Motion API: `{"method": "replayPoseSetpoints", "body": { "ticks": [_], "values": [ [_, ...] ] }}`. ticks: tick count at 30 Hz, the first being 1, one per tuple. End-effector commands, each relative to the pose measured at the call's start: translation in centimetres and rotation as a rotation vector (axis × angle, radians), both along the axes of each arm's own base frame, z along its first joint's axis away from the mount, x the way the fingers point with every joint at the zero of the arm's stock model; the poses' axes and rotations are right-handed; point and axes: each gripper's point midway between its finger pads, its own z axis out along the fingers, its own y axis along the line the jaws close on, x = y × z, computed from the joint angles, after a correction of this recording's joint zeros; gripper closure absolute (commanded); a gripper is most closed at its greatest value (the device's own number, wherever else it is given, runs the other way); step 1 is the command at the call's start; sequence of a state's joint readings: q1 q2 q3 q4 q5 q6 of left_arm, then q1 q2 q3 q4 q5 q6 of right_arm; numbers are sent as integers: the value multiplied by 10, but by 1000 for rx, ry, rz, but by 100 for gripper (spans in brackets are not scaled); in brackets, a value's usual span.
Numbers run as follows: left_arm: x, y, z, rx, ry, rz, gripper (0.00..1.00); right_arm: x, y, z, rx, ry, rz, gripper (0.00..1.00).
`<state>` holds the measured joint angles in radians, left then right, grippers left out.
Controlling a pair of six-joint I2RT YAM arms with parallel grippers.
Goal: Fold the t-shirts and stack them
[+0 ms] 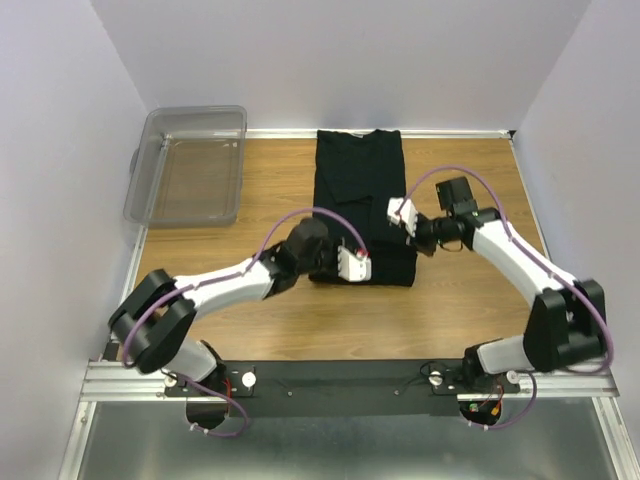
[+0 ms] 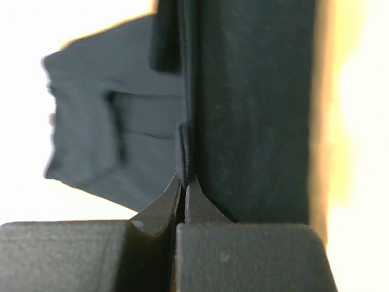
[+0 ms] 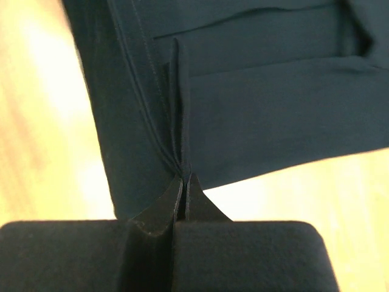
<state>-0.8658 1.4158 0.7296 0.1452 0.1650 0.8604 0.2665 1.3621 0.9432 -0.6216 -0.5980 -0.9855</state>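
We see left gripper (image 2: 184,182) pinched tight on a ridge of black t-shirt (image 1: 360,180) cloth, by its near-left edge; right gripper (image 3: 184,179) likewise nipped together on a fold at its right edge. The t-shirt lies as a long folded strip on wooden table (image 1: 270,190), centre-far; clear bin (image 1: 190,165) well apart, far-left corner

1. Clear plastic bin (image 1: 196,112): rectangular, shallow, rounded corners; stands at the far left corner of the bench, long side running front to back, close beside the left wall.
2. Bench (image 1: 280,175): wood-grain top, mid-brown, white trim along its far edge.
3. Walls (image 1: 350,60): plain, pale, closing three sides.
4. Aluminium rail (image 1: 120,380): slotted, along the near edge.
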Motion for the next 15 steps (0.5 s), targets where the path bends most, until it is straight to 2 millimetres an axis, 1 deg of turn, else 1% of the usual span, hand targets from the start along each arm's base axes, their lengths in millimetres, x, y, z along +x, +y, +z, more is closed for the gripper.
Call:
{"method": "replayPoseSetpoints", "body": {
  "ticks": [1,2,3,4,5,6,7,8,9,10,11,13,15],
  "values": [
    [59,-22,39,-53,-107,-79,100,46,6,15,58,20,-109,99],
    [78,-18,26,-34,-79,-68,100,60,7,10,61,29,-139,99],
    [89,-20,27,-34,-74,-65,100,70,8,12,65,30,-166,99],
    [100,-18,23,-22,-55,-56,100,78,6,11,59,38,-203,99],
    [117,-26,24,-28,-53,-60,100,93,6,19,63,17,-221,99],
    [130,-20,22,-26,-47,-40,100,100,6,12,55,31,-233,99],
    [141,-23,29,-32,-56,-39,100,107,5,11,48,29,-249,99],
    [147,-23,14,-15,-35,-33,100,116,6,17,51,11,-256,99],
    [154,-21,11,-8,-33,-25,100,121,6,17,48,6,-263,99],
    [164,-18,15,-7,-46,-11,100,127,4,10,40,23,-286,99],
    [169,-16,5,2,-32,-5,100,132,0,8,27,20,-307,99],
    [176,-14,1,4,-28,6,100,148,-2,6,21,18,-338,99],
    [186,-9,-5,14,-28,25,100,159,-5,3,7,17,-378,99]
  ]
}}
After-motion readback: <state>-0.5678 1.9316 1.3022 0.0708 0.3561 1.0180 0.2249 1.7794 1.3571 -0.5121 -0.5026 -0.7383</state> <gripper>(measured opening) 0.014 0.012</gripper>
